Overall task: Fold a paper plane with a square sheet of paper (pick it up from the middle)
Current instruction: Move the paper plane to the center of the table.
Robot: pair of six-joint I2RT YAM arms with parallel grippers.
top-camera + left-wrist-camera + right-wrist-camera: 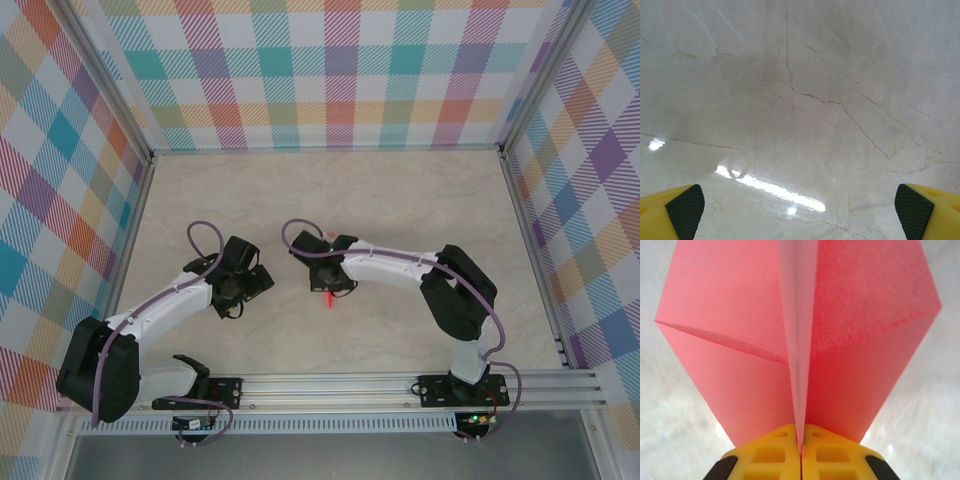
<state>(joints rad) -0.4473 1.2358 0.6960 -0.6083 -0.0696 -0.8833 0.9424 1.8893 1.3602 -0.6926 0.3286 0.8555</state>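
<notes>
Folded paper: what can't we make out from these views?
Right wrist: the folded paper runs past the top edge, far end unseen; its near edge is hidden between the right fingers.
Top external: the right arm covers most of it; the red sliver peeking out is too small to judge the folds.

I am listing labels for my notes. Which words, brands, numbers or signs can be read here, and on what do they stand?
None can be read. The folded pink paper, the table and the checked walls carry no writing; the small dark module at the near edge is too small to read.
</notes>
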